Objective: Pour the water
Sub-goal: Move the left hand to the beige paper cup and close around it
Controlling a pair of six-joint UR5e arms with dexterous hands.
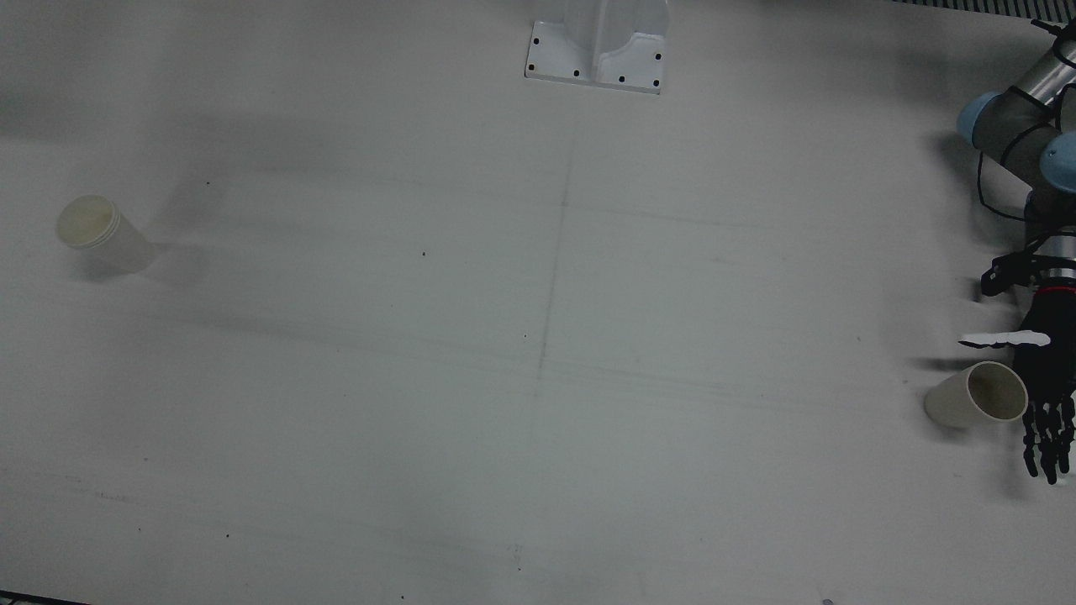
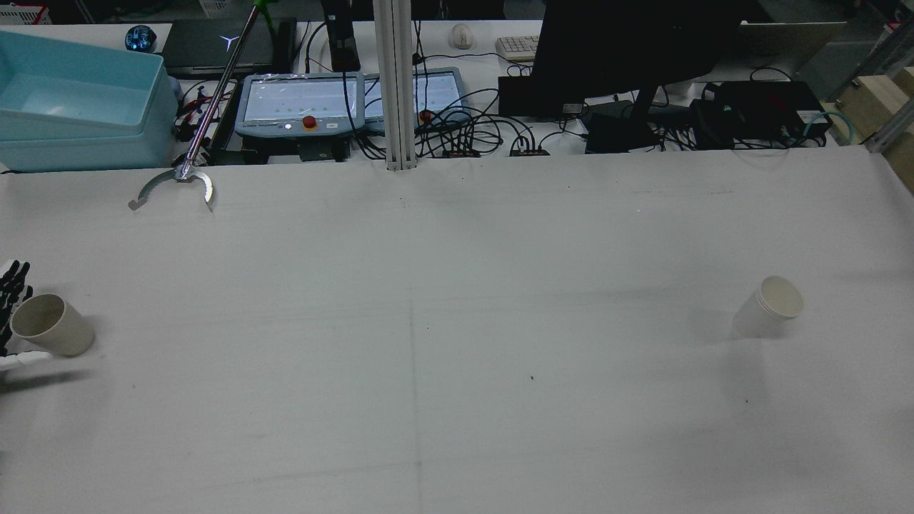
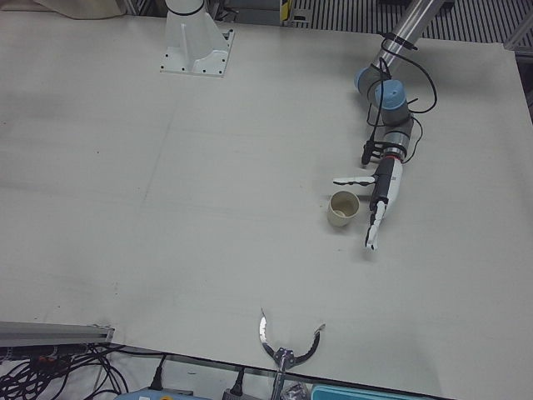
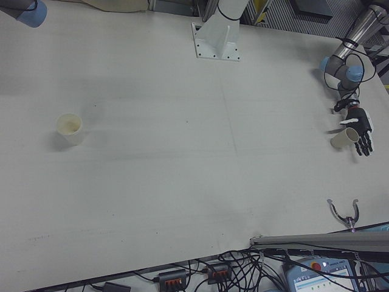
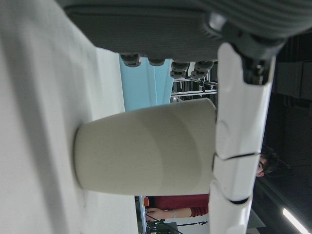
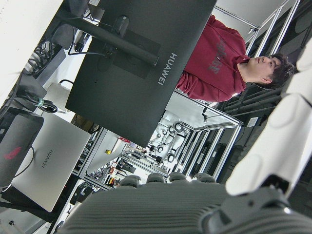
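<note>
A beige cup (image 1: pixel 979 395) (image 2: pixel 50 325) (image 3: pixel 342 207) stands upright near the table's edge on my left arm's side. My left hand (image 1: pixel 1042 395) (image 3: pixel 381 196) (image 4: pixel 361 131) is open beside it, with the palm facing the cup. Its white thumb (image 1: pixel 1004 339) lies on one side of the rim and the dark fingers (image 1: pixel 1046 441) reach past the other. The left hand view shows the cup (image 5: pixel 146 151) close to the palm, not clasped. A white cup (image 1: pixel 97 231) (image 2: pixel 775 303) (image 4: pixel 70 129) stands alone on the opposite side. My right hand (image 6: pixel 195 204) shows only in its own view, open and raised.
A metal grabber claw (image 2: pixel 175 187) (image 3: pixel 287 346) lies at the table's far edge from the rear camera. Behind that edge are a blue bin (image 2: pixel 78 107), a monitor (image 2: pixel 628 43) and cables. An arm pedestal (image 1: pixel 597 50) stands mid-table at the robot's side. A person in a red top (image 6: pixel 219 53) stands beyond.
</note>
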